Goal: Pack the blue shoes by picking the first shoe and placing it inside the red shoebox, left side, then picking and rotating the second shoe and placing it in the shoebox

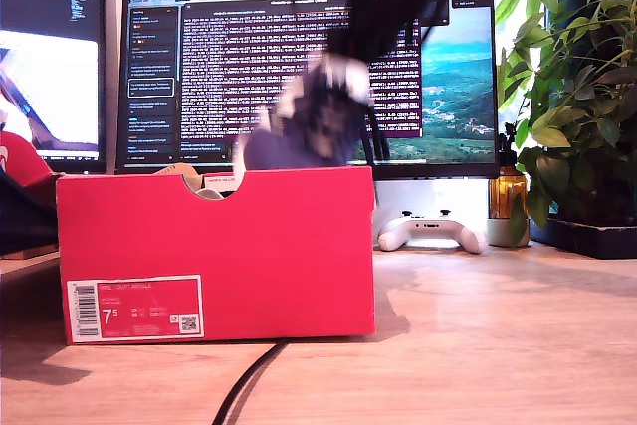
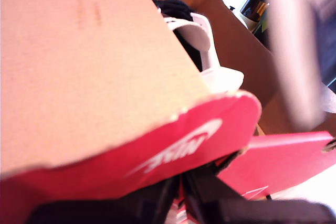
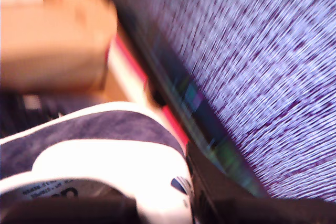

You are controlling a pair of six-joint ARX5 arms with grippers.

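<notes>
- The large bright red cardboard shoebox (image 1: 214,256) stands on a pale wooden desk (image 1: 498,335), with its white size label toward the exterior view's left and a half-round notch in its top edge.
- One navy suede sneaker with a white sole (image 2: 197,38) already lies inside the box; my first wrist view shows its white heel against the brown inner wall. I judge the first placement done.
- The second navy suede sneaker (image 1: 318,116) hangs blurred just above the box's rim, toward the exterior view's right half of the box, held by a black arm coming down from above.
- My second gripper (image 3: 157,211) sits at that shoe's white heel collar; I judge it clamped on the shoe, though blur hides the jaws.
- My first gripper (image 2: 184,192) is pinched on the box's red flap with the white logo (image 2: 178,148), holding it open.
- Left to do, as I judge it: lowering the second shoe in beside the first and letting go. Whether it is turned correctly, I cannot tell.
- Behind the box stand two lit monitors (image 1: 299,57), a white game controller (image 1: 430,231) and a leafy plant (image 1: 577,87).
</notes>
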